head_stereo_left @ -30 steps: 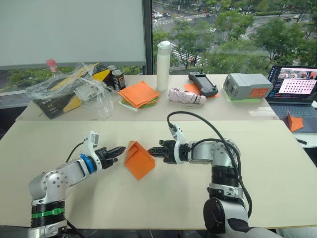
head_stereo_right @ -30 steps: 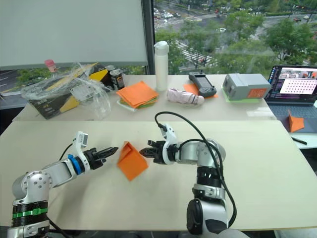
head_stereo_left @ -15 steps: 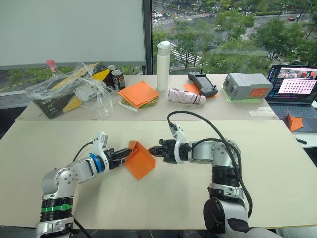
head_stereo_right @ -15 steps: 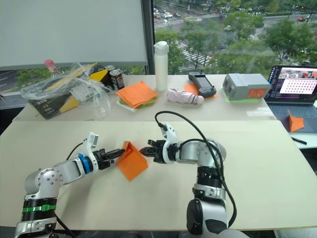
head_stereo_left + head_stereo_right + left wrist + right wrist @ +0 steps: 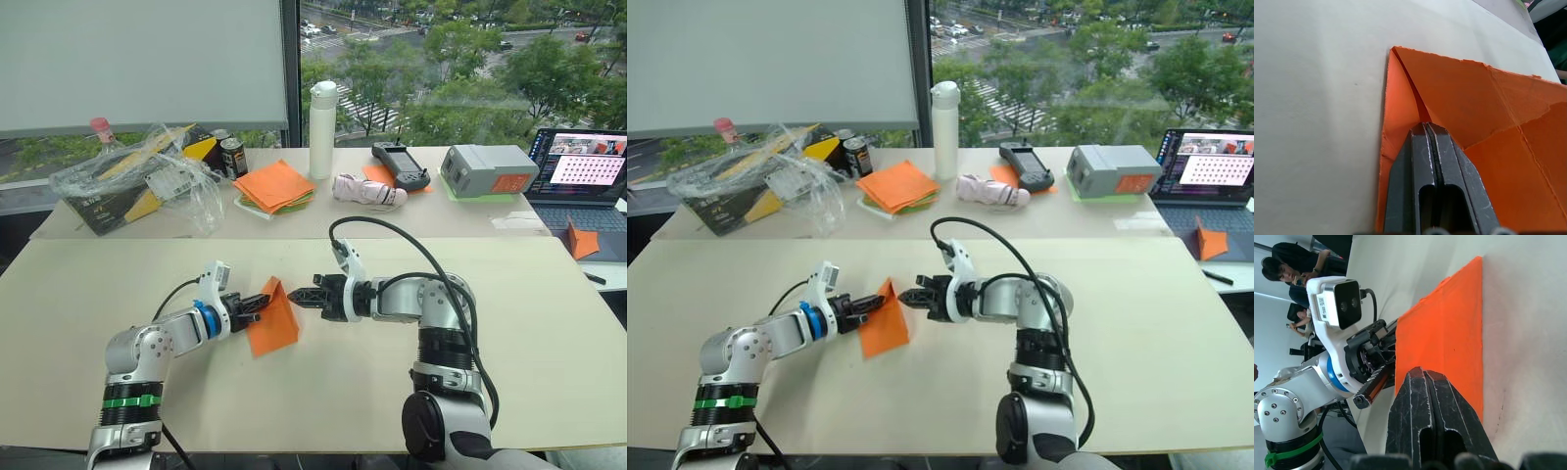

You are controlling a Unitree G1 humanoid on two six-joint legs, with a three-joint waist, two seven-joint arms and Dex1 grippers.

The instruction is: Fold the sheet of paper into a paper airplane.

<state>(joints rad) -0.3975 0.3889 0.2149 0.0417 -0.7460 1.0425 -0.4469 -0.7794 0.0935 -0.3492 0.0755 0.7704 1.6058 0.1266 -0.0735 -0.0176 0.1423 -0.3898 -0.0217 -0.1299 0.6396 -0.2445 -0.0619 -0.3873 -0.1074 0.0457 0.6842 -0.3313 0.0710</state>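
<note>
Both grippers met at the folded sheet of paper [image 5: 272, 320] on the near table [image 5: 549, 343].
Left gripper [image 5: 261, 303] was clenched, tips inside the fold; right gripper [image 5: 296, 299], fingers together, touched its upper edge.

Bright, even daylight fills the scene, coming from the large window [image 5: 451, 69] at the back, where trees and streets outside appear slightly washed out. A pale blind [image 5: 142, 64] covers the window's left part and glows softly. The cream table [image 5: 549, 343] is evenly lit, with only faint, soft shadows. The head views are sharp throughout. A crumpled plastic bag [image 5: 147, 176] catches small white glints. In the left wrist view the table looks greyish, the nearest finger parts are blurred, and a folded orange paper [image 5: 1474, 112] shows crisp creases. In the right wrist view, background people [image 5: 1298, 269] are soft.
</note>
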